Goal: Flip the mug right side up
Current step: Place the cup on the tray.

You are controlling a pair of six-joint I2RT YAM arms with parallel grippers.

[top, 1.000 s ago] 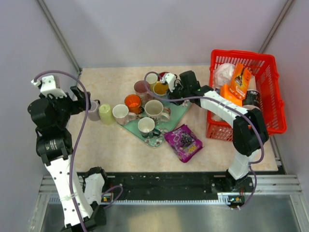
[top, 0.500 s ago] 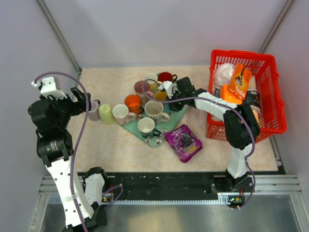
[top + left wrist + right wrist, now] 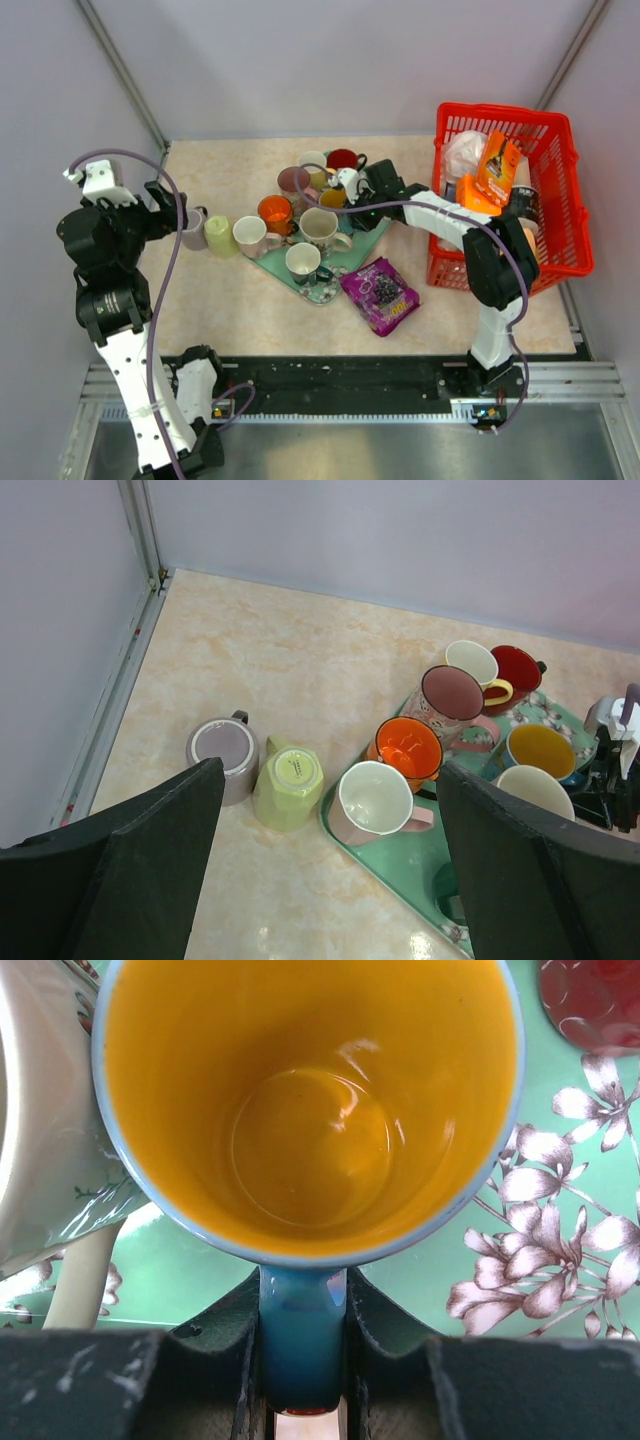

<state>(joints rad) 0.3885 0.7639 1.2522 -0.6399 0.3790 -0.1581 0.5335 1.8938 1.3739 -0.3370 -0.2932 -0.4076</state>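
**Blue mug upright, handle gripped**

The blue mug (image 3: 310, 1110), yellow inside, stands mouth-up at the far right of the green tray (image 3: 372, 235). The right pincer (image 3: 302, 1305) is clamped on its handle. Off the tray's left edge, the left pincer (image 3: 330, 780) hangs with its fingers wide apart above a grey mug (image 3: 223, 752) and a lime mug (image 3: 290, 780), both bottom-up on the counter (image 3: 230, 300).

My worry is the release. A finger that catches the handle could tip the mug or knock it into the cream mug (image 3: 40, 1110) just beside it.

The mug's base is hidden, so I can't say whether it sits flat on the tray.
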